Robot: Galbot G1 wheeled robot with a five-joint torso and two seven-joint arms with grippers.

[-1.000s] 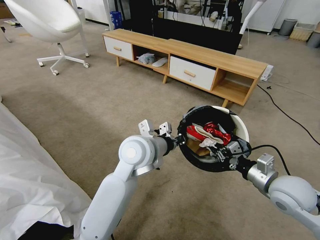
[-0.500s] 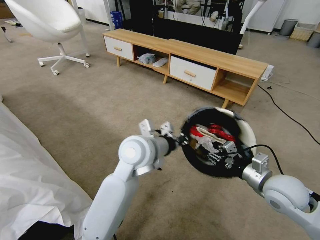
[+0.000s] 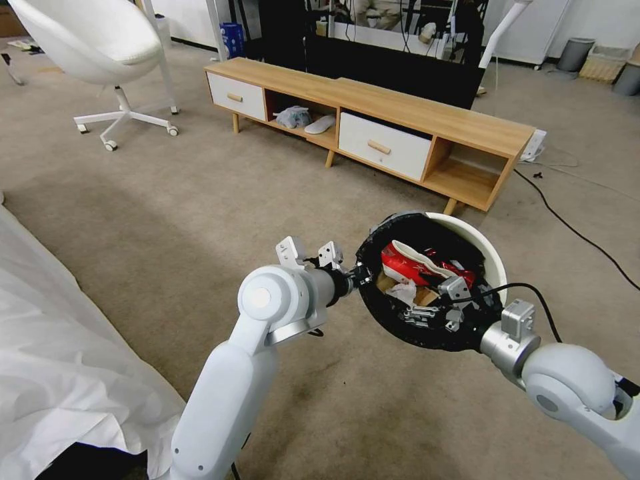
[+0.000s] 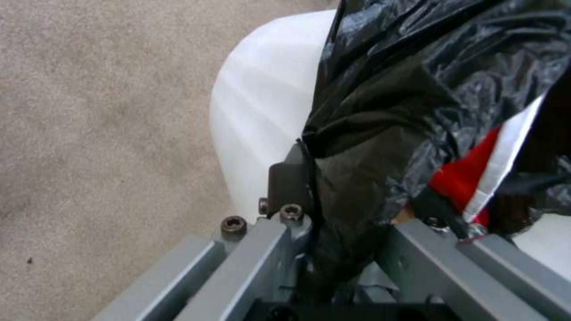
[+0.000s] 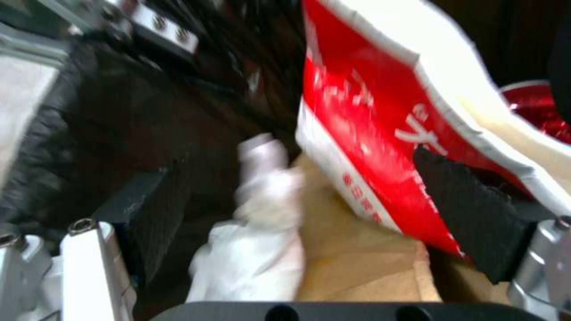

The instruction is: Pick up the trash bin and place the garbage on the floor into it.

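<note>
Since a second earlier the right claw (image 3: 427,310) had pushed deeper, spread open, into the bin (image 3: 491,250), which the left claw (image 3: 360,273) clamped aloft by its rim; garbage (image 3: 413,263) inside, carpet looked clear.

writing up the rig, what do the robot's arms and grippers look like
Both arms are glossy white shells with rounded joints and silver metal wrist collars. The left gripper and right gripper are grey metal with visible screws and black pads. A black cable loops off the right wrist.
</note>
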